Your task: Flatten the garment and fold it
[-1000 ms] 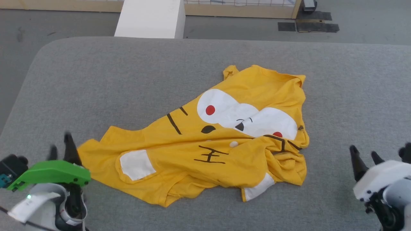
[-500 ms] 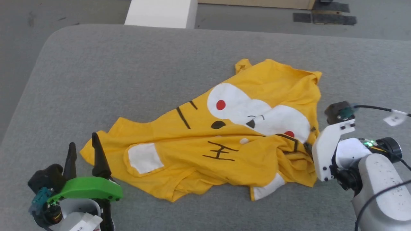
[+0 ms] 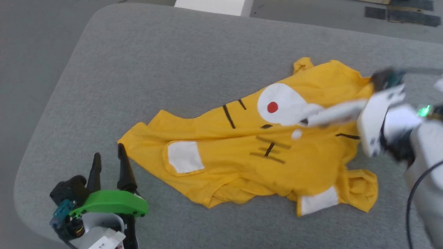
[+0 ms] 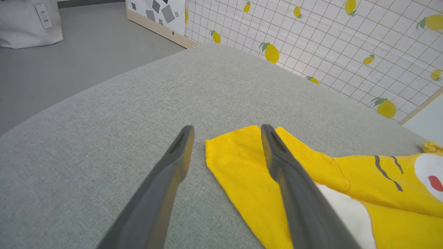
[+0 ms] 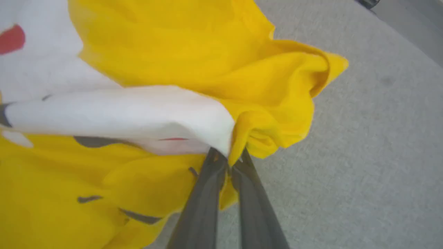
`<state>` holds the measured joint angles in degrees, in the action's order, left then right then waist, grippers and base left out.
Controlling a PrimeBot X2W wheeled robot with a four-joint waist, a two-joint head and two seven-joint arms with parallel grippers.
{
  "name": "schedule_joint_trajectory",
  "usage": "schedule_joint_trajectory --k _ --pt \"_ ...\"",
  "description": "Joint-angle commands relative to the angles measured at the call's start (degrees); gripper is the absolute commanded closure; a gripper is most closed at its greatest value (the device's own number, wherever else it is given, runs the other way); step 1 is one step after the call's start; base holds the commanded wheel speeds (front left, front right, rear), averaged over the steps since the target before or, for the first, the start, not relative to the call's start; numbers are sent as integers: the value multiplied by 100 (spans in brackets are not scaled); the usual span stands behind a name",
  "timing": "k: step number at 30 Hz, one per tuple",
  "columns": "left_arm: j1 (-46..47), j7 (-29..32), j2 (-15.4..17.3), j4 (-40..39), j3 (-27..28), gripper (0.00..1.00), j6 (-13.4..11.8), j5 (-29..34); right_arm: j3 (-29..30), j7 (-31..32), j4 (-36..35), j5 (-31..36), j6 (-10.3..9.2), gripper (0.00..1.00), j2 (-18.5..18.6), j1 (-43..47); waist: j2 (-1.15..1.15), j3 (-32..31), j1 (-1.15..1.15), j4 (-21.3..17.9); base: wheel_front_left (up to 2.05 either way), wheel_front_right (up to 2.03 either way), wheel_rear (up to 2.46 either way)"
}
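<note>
Head view: the bright yellow short-sleeved T-shirt [image 3: 242, 159] lies rumpled on the grey fabric-covered table [image 3: 166, 62]. Left wrist view: the left gripper [image 4: 226, 129], fingers spread, frames a shirt corner; close there. Right wrist view: the right gripper [image 5: 228, 155] pinches bunched cloth; pull outward and low.

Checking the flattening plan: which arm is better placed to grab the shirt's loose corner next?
Probably left: the left gripper stands open at the garment's corner; the right gripper is shut on a bunched fold opposite.
</note>
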<state>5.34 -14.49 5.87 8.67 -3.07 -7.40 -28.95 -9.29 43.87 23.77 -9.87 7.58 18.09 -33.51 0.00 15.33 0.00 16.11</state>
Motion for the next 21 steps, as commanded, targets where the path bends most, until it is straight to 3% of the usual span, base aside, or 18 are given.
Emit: schedule_joint_trajectory --k 1,8,14,15,16,21 --pt "156 -43 -25 20 -28 0 60 90 43 -123 57 19 -9 100 57 -347 0 123 0 188 0 0 0" --pt "352 -48 -130 179 -187 0 192 122 247 -846 643 513 -9 100 -132 -1844 0 352 0 470 0 0 0" --pt "405 -50 -195 224 -187 0 211 147 195 -1484 1456 886 -9 100 -472 -2370 0 414 0 536 0 0 0" --pt "399 -50 -202 233 -180 0 211 150 151 -1460 1613 876 -9 72 -521 -2364 0 393 0 531 0 0 0" --pt "365 -50 -216 257 -156 0 207 156 128 -1482 1906 780 -9 0 -599 -2339 0 307 0 487 0 0 0" --pt "306 -51 -215 313 -125 0 216 179 394 -2122 1963 348 -9 0 -635 -2131 0 7 0 320 0 0 0"
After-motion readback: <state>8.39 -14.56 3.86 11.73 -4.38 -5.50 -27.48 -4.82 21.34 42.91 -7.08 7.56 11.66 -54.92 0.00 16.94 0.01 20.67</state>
